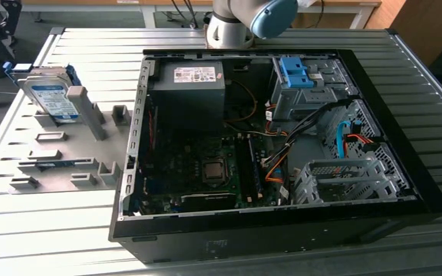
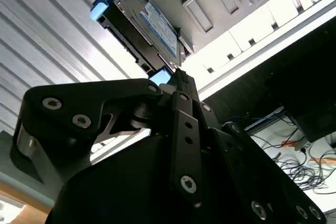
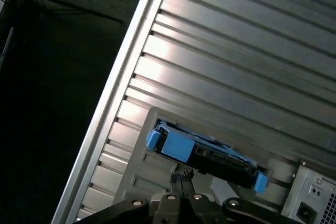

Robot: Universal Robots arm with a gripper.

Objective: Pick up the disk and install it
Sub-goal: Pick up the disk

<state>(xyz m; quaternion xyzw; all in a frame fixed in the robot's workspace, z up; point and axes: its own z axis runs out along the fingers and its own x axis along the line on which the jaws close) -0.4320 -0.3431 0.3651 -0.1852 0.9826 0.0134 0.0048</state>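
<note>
We're early in this one. The disk (image 1: 50, 96), a flat silver-grey hard drive with a white-and-blue label and blue plastic rails, stands on edge in a slot of the pale grey fixture plate (image 1: 60, 167). That's at the exterior view's left, on the ribbed metal table (image 1: 98, 43). It sits beside the open black computer case (image 1: 282, 230), not in it, so by my reading neither the pick-up nor the install is done. Inside the case, a bare blue plastic bracket (image 1: 294, 72) sits up by the grey drive cage (image 1: 313, 95) with no drive in it.

Now the jaws. In both wrist views the dark metal gripper (image 3: 181, 176) (image 2: 178, 74) lines up with the disk (image 3: 205, 153) (image 2: 142, 24), which lies beyond its tip. The slim fingertips (image 3: 178, 179) look pressed together with nothing between them. No contact with the drive shows, and I can't tell how far off it is.
</note>
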